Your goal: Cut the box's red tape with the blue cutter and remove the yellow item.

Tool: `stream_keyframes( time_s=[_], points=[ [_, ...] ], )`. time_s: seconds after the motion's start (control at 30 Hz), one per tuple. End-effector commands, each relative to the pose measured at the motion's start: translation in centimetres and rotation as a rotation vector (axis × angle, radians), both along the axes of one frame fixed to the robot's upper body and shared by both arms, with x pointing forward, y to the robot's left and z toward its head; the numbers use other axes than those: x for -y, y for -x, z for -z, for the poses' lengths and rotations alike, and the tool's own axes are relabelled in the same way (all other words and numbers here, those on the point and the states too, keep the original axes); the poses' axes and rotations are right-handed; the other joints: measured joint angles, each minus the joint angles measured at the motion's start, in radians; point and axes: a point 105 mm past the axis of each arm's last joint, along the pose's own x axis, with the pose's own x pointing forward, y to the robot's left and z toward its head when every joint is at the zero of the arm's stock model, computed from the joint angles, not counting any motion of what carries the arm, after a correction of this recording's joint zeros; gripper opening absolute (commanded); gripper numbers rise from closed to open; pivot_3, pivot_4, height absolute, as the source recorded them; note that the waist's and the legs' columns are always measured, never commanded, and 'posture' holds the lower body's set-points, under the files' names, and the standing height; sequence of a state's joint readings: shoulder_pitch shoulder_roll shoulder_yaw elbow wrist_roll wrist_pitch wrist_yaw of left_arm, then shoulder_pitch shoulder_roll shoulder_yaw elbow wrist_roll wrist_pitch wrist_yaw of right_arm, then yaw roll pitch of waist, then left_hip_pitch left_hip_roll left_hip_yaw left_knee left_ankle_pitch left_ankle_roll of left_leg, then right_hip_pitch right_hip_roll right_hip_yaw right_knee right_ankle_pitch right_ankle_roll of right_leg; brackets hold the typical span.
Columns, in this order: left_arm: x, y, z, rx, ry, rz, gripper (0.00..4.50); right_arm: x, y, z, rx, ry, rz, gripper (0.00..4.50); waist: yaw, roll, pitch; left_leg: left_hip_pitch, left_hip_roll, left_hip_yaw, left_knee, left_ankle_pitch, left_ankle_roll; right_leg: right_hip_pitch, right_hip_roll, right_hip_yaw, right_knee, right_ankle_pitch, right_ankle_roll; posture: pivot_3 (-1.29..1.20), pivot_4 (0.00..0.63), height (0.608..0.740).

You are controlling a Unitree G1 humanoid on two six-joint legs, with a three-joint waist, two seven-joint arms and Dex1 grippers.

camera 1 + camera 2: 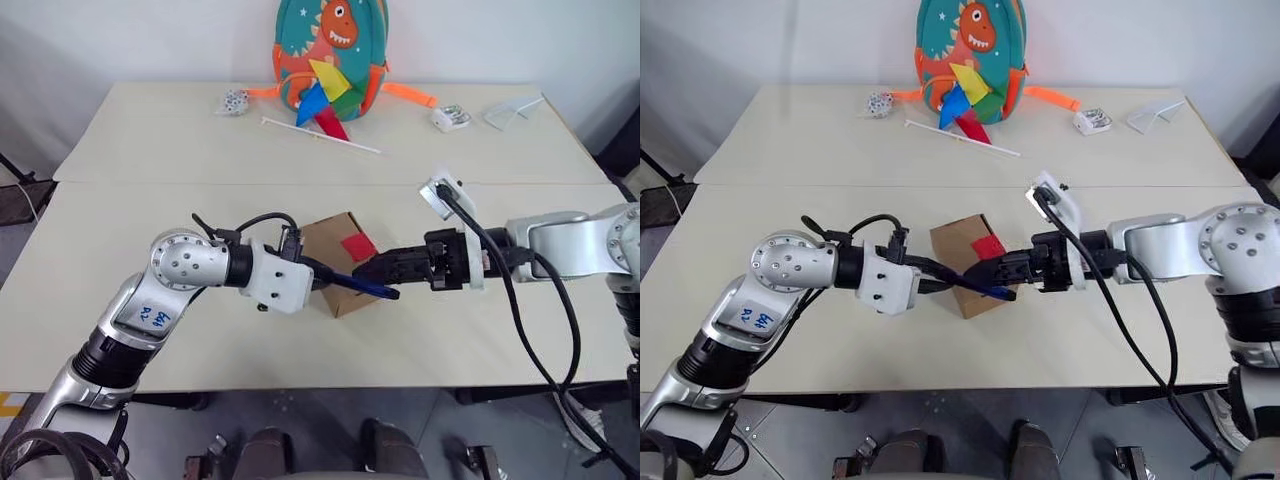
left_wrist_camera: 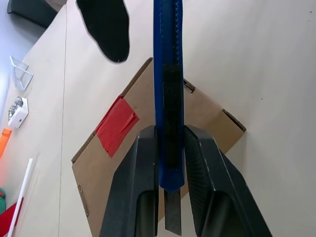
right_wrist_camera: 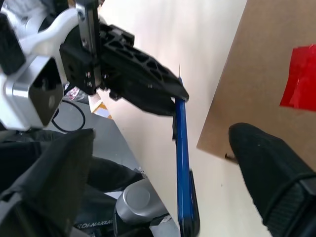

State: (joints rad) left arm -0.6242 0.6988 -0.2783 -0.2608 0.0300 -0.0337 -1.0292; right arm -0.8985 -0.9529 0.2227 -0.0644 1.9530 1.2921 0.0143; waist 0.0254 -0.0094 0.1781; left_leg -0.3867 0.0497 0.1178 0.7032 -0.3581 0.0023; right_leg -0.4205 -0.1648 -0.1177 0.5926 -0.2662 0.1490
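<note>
Left pincer is clamped on the blue cutter – the cutter sticks out past its fingertips over the box. Right pincer is spread open right at the cutter's far end, not gripping it. Red tape sits on the box top, just beside both pincers.

**Table layout**

The box sits just in front of the table's seam, midway along it. The tape lies on the box's top. A backpack stands at the rear edge, with a pinwheel before it.
</note>
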Motion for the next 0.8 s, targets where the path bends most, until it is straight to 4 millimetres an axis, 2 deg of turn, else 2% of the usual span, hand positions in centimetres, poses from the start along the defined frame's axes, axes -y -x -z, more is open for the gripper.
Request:
stream_keyframes(
  time_s=[0.03, 0.27, 0.8],
  points=[
    [0.5, 0.1, -0.8, 0.045, 0.001, 0.018, 0.45, -0.6, 0.3, -0.3, -0.010, -0.009, -0.036, 4.48, 0.000, 0.000, 0.000, -0.001, 0.000, 0.000, 0.000, 0.000, 0.000, -0.001, 0.000, 0.000, 0.000, 0.000, 0.000, 0.00, 0.150, 0.740],
    [1.1, 0.0, -0.9, 0.043, 0.014, 0.016, 0.45, -1.9, 0.7, 1.0, -0.048, -0.003, -0.077, 4.48, -0.001, 0.000, 0.000, -0.004, 0.000, 0.001, 0.001, 0.000, 0.000, -0.005, 0.000, 0.000, 0.002, 0.000, 0.000, 0.00, 0.150, 0.740],
    [1.1, 0.0, -1.0, 0.025, 0.036, -0.024, 0.45, -2.0, -0.8, 2.1, -0.069, -0.053, 0.045, 4.48, -0.001, 0.000, 0.000, -0.005, 0.000, 0.001, 0.001, 0.000, 0.000, -0.006, 0.000, 0.000, 0.002, 0.001, 0.000, 0.00, 0.150, 0.740]
  ],
)
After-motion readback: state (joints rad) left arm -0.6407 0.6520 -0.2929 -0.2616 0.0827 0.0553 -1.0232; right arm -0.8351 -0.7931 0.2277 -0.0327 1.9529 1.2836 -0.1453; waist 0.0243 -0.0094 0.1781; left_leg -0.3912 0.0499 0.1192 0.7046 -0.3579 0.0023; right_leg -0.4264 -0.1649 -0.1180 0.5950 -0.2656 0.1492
